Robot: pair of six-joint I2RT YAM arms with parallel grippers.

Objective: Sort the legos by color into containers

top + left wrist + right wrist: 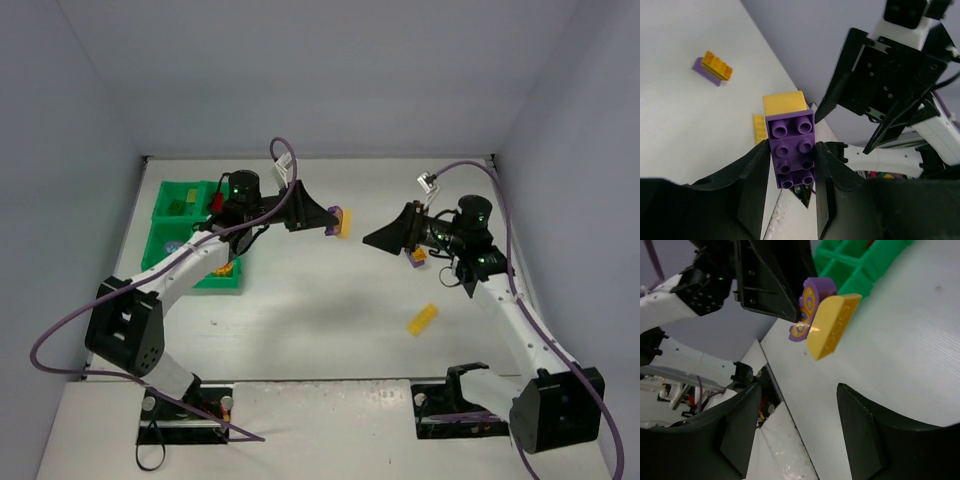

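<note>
My left gripper (325, 217) is shut on a purple studded lego (792, 150) with a yellow lego (785, 104) stuck to its far end, held above the table's middle (342, 220). My right gripper (375, 240) is open and empty, its fingers pointing at that held pair from the right. In the right wrist view (799, 390) the purple piece (812, 302) and yellow piece (832, 327) hang ahead of the open jaws. The green containers tray (165, 215) lies at the left, under the left arm. A yellow lego (422, 319) lies loose on the table.
A purple-and-yellow stacked lego (417, 256) lies under the right wrist and shows in the left wrist view (713, 66). A red lego (215, 200) and a yellow one (228, 268) sit in the tray. Grey walls enclose the table on three sides.
</note>
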